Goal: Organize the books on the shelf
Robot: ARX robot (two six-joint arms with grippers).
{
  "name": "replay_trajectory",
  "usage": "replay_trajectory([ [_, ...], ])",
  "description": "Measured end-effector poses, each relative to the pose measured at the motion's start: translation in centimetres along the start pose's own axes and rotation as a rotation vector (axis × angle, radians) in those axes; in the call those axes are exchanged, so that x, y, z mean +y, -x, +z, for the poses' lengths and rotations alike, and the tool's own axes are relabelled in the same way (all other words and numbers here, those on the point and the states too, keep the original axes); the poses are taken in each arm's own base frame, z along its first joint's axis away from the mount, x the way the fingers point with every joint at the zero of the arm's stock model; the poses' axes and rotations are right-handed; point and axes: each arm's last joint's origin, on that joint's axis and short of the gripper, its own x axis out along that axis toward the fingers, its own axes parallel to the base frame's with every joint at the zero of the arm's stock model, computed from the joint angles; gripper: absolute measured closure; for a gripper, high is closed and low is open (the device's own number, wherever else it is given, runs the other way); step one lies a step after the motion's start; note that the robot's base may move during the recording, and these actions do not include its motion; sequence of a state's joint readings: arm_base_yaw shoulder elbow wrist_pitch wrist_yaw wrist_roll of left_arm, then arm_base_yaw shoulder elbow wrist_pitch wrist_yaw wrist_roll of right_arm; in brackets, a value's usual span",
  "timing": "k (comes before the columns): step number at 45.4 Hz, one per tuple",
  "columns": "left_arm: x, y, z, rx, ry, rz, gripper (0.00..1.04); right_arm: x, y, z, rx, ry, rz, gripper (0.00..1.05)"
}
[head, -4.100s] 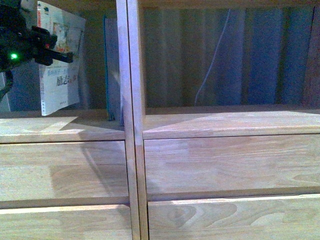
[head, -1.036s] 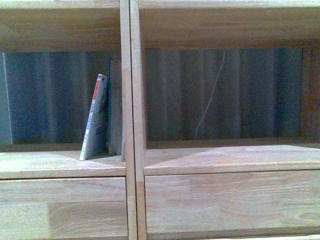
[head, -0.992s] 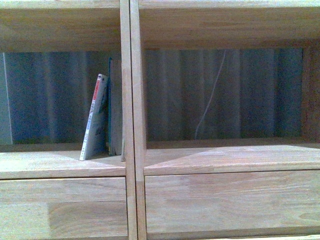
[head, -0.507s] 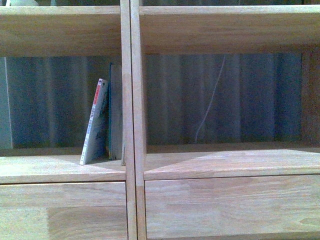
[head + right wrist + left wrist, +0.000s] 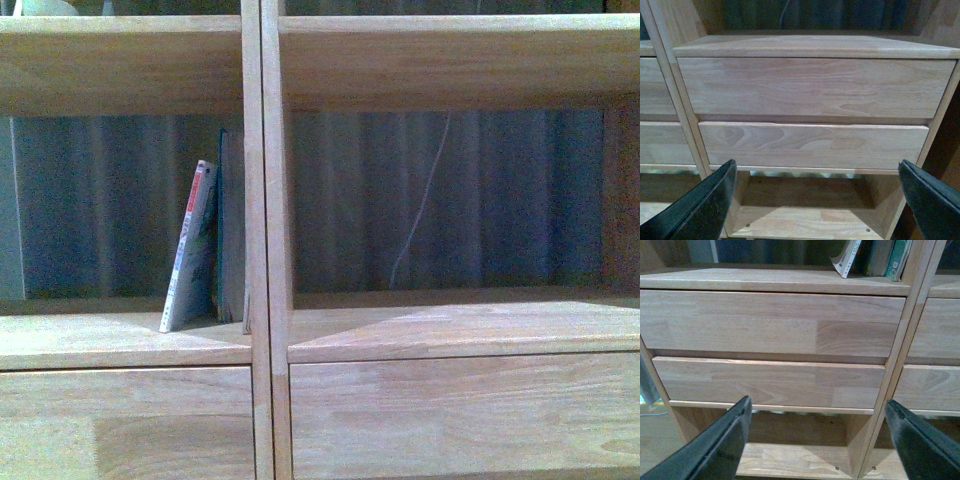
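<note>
The light-wood shelf (image 5: 262, 250) fills the front view. In its left bay a thin paperback (image 5: 190, 250) with a white spine and red end leans right against a dark teal-edged volume (image 5: 230, 225) standing by the centre post. The left wrist view shows both books (image 5: 875, 255) from below, above the drawer fronts. My left gripper (image 5: 817, 427) hangs open and empty in front of the left column's drawers. My right gripper (image 5: 817, 187) is open and empty before the right column's drawers. Neither arm shows in the front view.
The right bay (image 5: 450, 320) holds no books; a thin pale cord (image 5: 420, 200) hangs behind the open back. Drawer fronts (image 5: 770, 322) lie below the book board, with lower open bays (image 5: 805, 205) under them. A pale object (image 5: 40, 6) sits on the upper left board.
At the earliest frame my left gripper held the paperback up in the left bay; it now leans released against the dark volume. The view has since drifted slightly upward.
</note>
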State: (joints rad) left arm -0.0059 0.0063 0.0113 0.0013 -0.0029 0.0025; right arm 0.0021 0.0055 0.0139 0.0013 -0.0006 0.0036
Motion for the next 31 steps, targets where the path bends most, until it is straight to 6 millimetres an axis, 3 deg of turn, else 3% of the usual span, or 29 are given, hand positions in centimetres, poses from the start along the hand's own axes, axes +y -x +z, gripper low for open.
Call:
replay_trajectory([
  [4, 0.00, 0.00, 0.00, 0.000, 0.000, 0.000, 0.06, 0.00, 0.00, 0.00, 0.000, 0.000, 0.000, 0.07],
  [31, 0.00, 0.00, 0.00, 0.000, 0.000, 0.000, 0.07, 0.00, 0.00, 0.00, 0.000, 0.000, 0.000, 0.07],
])
